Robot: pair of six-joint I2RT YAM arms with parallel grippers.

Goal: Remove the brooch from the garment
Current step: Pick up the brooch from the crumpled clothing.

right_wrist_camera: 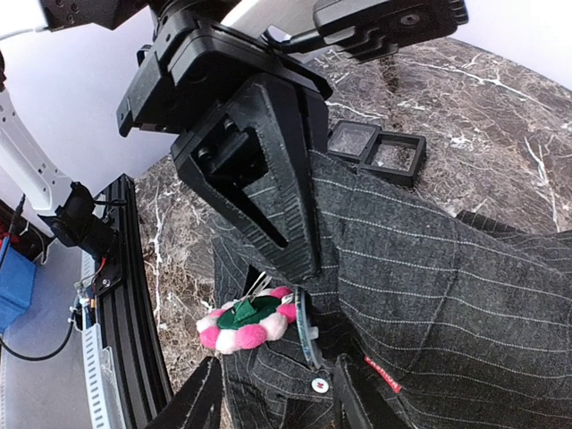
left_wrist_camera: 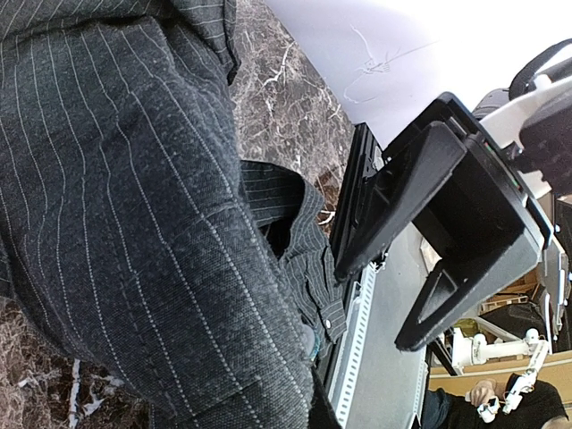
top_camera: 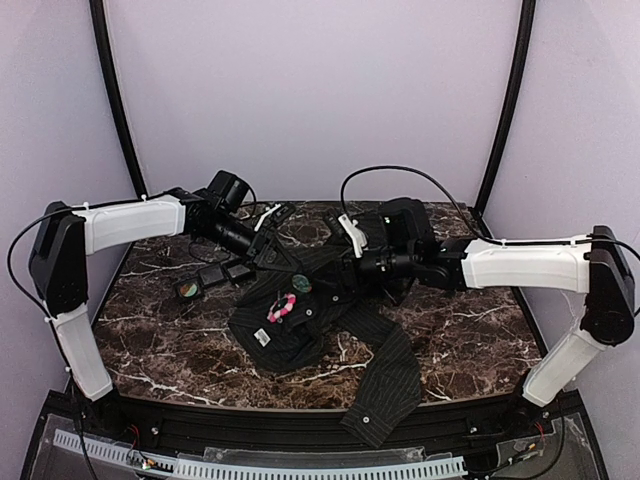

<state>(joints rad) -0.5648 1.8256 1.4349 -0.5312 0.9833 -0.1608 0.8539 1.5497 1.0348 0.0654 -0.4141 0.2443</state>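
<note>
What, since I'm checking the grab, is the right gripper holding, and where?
Nothing clamped yet: the right gripper is short of the pink-petalled flower brooch on the black pinstriped shirt, jaws apart.

The desk [top_camera: 470,330] is a slab of dark brown marble with white veins, edged along its near side by a black rail. A dark pinstriped shirt [top_camera: 300,330] lies crumpled at its middle, one sleeve [top_camera: 385,385] stretched toward the near right, the cuff hanging over the front edge. Three small black square trays [top_camera: 212,279] sit in a slanting row just left of the shirt.
</note>
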